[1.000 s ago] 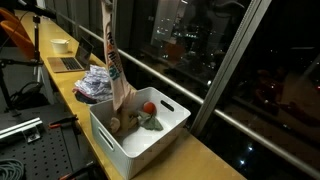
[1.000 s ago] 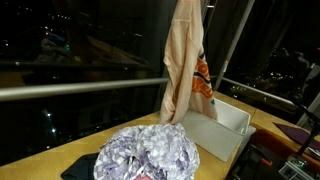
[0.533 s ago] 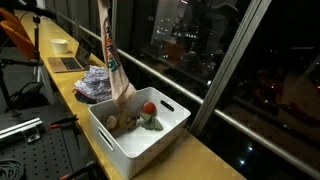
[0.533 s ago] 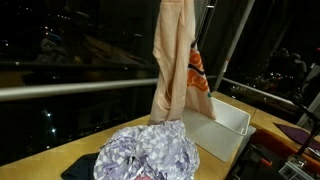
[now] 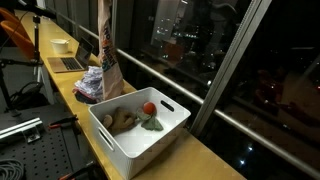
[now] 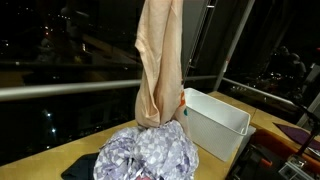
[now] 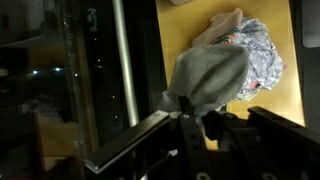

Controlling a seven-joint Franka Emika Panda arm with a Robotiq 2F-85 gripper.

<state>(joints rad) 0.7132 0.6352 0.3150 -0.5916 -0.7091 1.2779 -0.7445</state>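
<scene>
In an exterior view the peach cloth hangs straight, held only by its top, over the patterned heap beside the white bin along the desk window edge; in an exterior view the peach cloth seems to touch the patterned heap with its hem; in the wrist view the gripper is pinched narrow on the bunched top of the peach cloth.

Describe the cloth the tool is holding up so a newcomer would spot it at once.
On the counter along the dark window stands a white bin. Beside it a peach cloth hangs straight down, its hem over a crumpled patterned cloth. It alone is long, pale and lifted.
</scene>
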